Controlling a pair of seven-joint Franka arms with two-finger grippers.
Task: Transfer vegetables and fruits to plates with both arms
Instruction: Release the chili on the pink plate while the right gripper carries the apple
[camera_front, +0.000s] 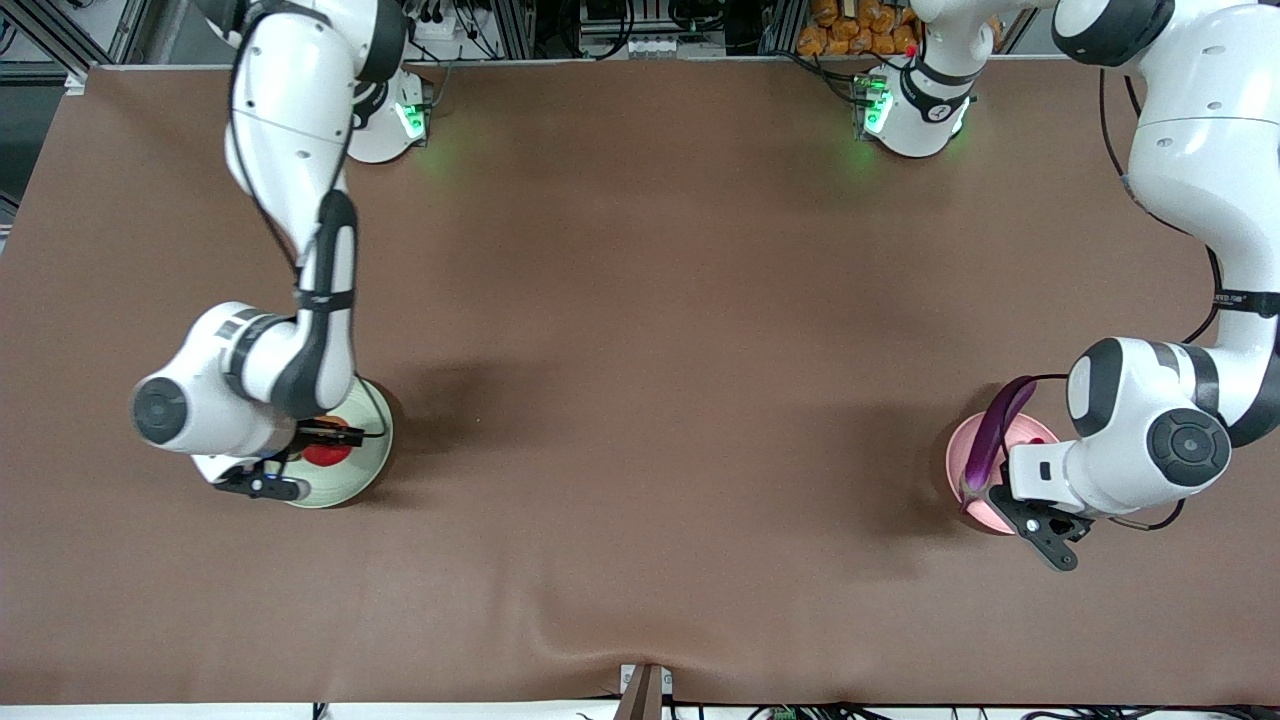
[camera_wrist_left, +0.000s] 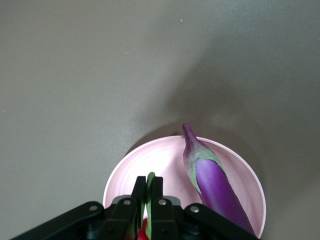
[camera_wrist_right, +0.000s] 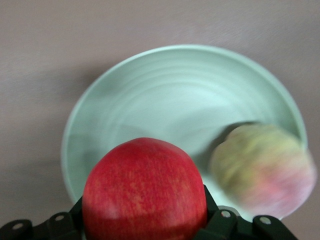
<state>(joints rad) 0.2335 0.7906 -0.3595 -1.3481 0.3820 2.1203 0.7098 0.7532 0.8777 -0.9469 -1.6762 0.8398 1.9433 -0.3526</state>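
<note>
My right gripper (camera_wrist_right: 145, 215) is shut on the round red fruit (camera_wrist_right: 145, 192) and holds it over the pale green plate (camera_wrist_right: 165, 95). The peach (camera_wrist_right: 262, 167) lies in that plate near its rim. In the front view the red fruit (camera_front: 328, 452) shows on the green plate (camera_front: 365, 470) under the right wrist; the peach is hidden there. My left gripper (camera_wrist_left: 149, 184) is shut on the green stem of the red chili (camera_wrist_left: 144, 231), over the pale pink plate (camera_wrist_left: 150, 160). The purple eggplant (camera_wrist_left: 217, 187) lies in the pink plate (camera_front: 965, 462), one end over its rim (camera_front: 1005, 405).
The brown table cloth (camera_front: 650, 400) spreads between the two plates. The green plate stands toward the right arm's end, the pink plate toward the left arm's end. A ridge in the cloth (camera_front: 560, 630) runs near the front edge, by a clamp (camera_front: 645, 690).
</note>
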